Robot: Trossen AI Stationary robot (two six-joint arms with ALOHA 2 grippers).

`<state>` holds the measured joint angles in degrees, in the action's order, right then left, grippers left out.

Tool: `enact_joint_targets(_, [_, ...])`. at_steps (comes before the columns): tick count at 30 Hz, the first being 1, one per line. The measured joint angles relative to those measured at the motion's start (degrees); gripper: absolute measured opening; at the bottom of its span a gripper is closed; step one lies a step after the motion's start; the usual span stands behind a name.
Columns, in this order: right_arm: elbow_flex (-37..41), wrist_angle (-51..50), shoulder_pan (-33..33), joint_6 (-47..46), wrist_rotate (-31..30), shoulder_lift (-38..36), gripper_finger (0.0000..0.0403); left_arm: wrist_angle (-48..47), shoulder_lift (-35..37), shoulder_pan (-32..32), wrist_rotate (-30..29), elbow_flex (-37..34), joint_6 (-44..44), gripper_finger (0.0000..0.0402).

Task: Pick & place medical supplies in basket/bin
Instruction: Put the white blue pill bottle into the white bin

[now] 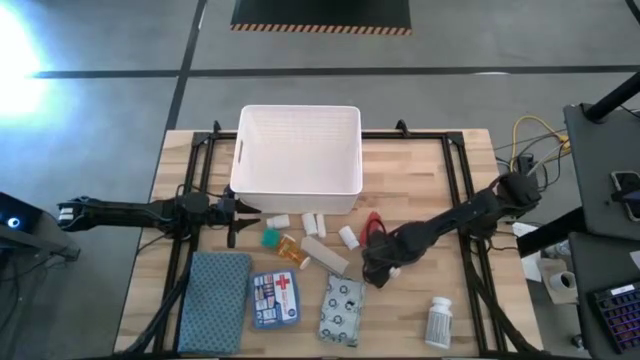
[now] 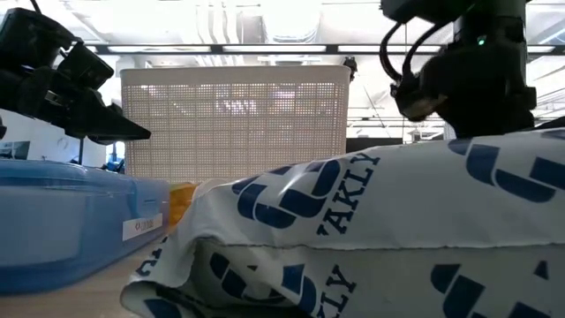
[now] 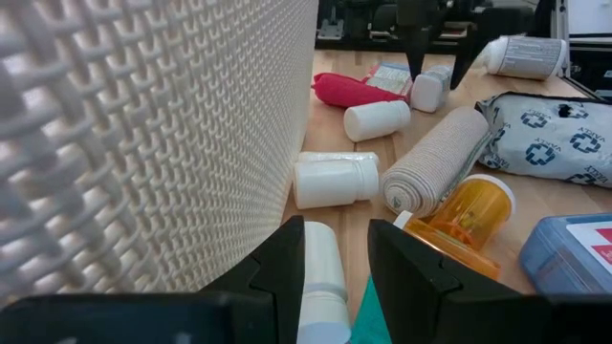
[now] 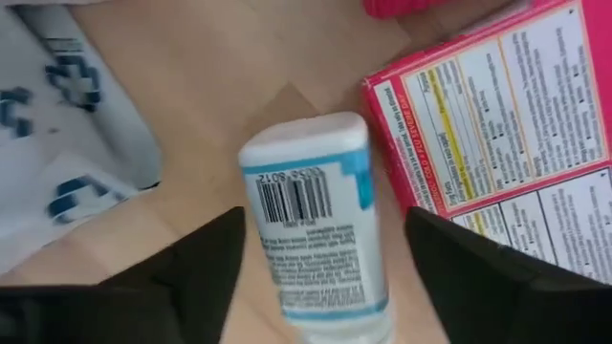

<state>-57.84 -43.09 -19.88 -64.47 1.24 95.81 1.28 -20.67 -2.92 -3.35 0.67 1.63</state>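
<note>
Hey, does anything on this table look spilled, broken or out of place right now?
Nothing looks spilled or damaged. The supplies just lie scattered on their sides in front of the white bin, which looks empty.

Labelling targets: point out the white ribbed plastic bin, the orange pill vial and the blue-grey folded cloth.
White ribbed plastic bin (image 1: 298, 190): high view, near wall.
Orange pill vial (image 3: 469, 216): left wrist view, body.
Blue-grey folded cloth (image 1: 215, 300): high view, centre.

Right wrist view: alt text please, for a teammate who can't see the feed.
The right claw straddles a small white bottle with a barcode label lying on the wooden table, fingers not yet touching it. A red-white box lies beside it, a patterned packet opposite.
</note>
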Motion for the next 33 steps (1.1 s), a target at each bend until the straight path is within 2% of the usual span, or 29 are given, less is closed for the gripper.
enact_joint_targets(7, [0.17, -0.39, 0.04, 0.22, 3.15, -1.35, 0.0125, 0.00, 0.00, 0.00, 0.00, 0.00, 0.00, 0.0100])
enact_joint_targets(12, [-1.81, -0.05, 0.26, 0.16, 2.28, -6.31, 0.0116, 0.00, 0.00, 0.00, 0.00, 0.00, 0.00, 0.0100])
enact_joint_targets(16, [-6.45, 0.06, 2.05, 0.17, -7.18, -13.79, 0.0116, 0.00, 0.00, 0.00, 0.00, 0.00, 0.00, 0.0100])
enact_joint_targets(20, [-12.53, 0.86, 5.60, 2.83, -22.80, -21.47, 0.0115, 0.03, 0.00, 0.02, 0.00, 0.00, 0.57, 0.0100])
enact_joint_targets(22, [-14.99, 2.02, 8.53, 5.49, -29.80, -23.89, 0.0116, 0.20, 0.00, 0.00, 0.00, -0.02, 3.27, 0.0100])
enact_joint_targets(24, [-16.87, 3.49, 13.23, 10.16, -32.54, -24.57, 0.0118, 0.62, 0.00, 0.02, -0.11, -0.07, 7.14, 0.0100])
enact_joint_targets(26, [-18.07, 6.70, 18.89, 14.71, -30.39, -23.81, 0.0118, 1.63, 0.01, 0.00, -0.11, -0.07, 12.06, 0.0100])
enact_joint_targets(28, [-18.97, 11.31, 24.45, 19.23, -24.45, -21.73, 0.0120, 2.41, 0.07, 0.01, -0.11, -0.07, 18.37, 0.0100])
enact_joint_targets(33, [-23.62, 17.54, 32.71, 24.42, -14.54, -14.10, 0.0163, 3.17, 0.07, 0.00, -0.09, -0.07, 43.49, 0.0100])
